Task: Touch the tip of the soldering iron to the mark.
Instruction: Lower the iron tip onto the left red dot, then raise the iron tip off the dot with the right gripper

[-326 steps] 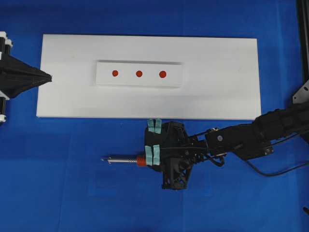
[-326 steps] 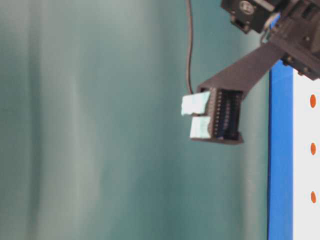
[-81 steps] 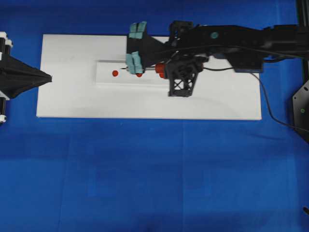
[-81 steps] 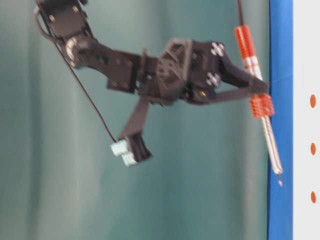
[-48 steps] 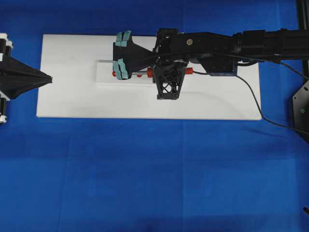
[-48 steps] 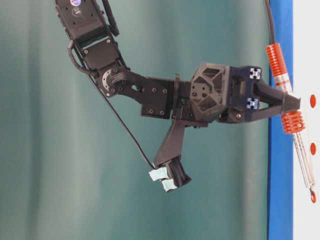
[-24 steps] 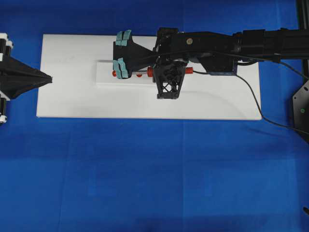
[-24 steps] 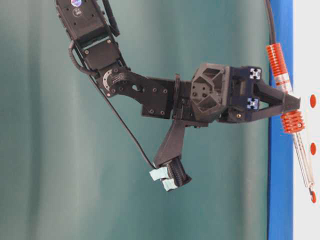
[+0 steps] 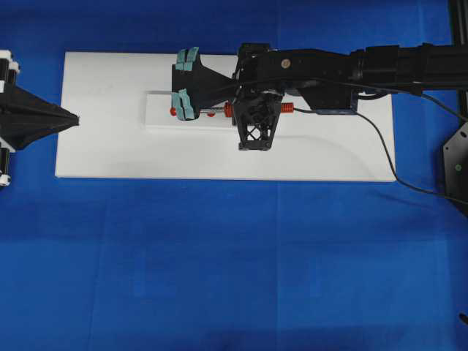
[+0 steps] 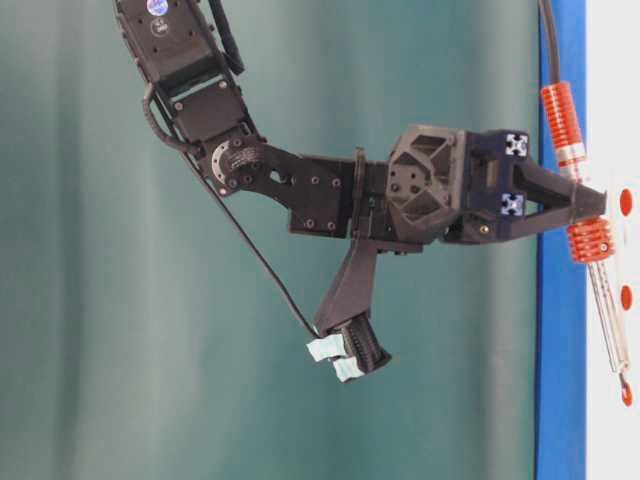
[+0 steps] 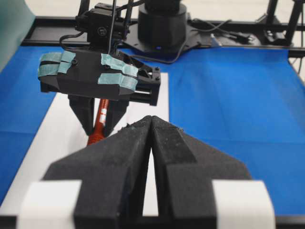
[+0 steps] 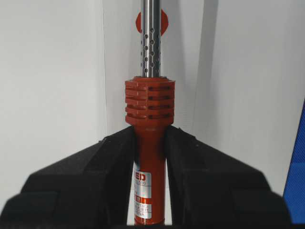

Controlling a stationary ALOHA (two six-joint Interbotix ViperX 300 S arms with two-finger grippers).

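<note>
My right gripper (image 12: 149,138) is shut on the orange-red handle of the soldering iron (image 12: 149,102), just behind its ribbed collar. In the table-level view the iron (image 10: 589,240) slants down to the white board, and its silver tip (image 10: 625,384) rests on the lowest red mark (image 10: 627,396). From overhead the iron (image 9: 227,110) lies along the raised strip, its tip hidden under the wrist camera mount, beside the left mark (image 9: 173,111). The middle mark (image 12: 162,21) shows behind the shaft. My left gripper (image 9: 73,117) is shut and empty at the board's left edge, its tips (image 11: 150,119) facing the iron (image 11: 99,119).
The white board (image 9: 329,153) lies on a blue cloth (image 9: 219,278), with a raised white strip (image 9: 157,123) carrying the marks. The iron's black cord (image 9: 380,146) trails right across the board. My right arm (image 9: 365,66) spans the board's upper right.
The right wrist has turned and moved far, bringing the iron from over the blue cloth to the white board. The tip is now on a mark. The left gripper has not moved.
</note>
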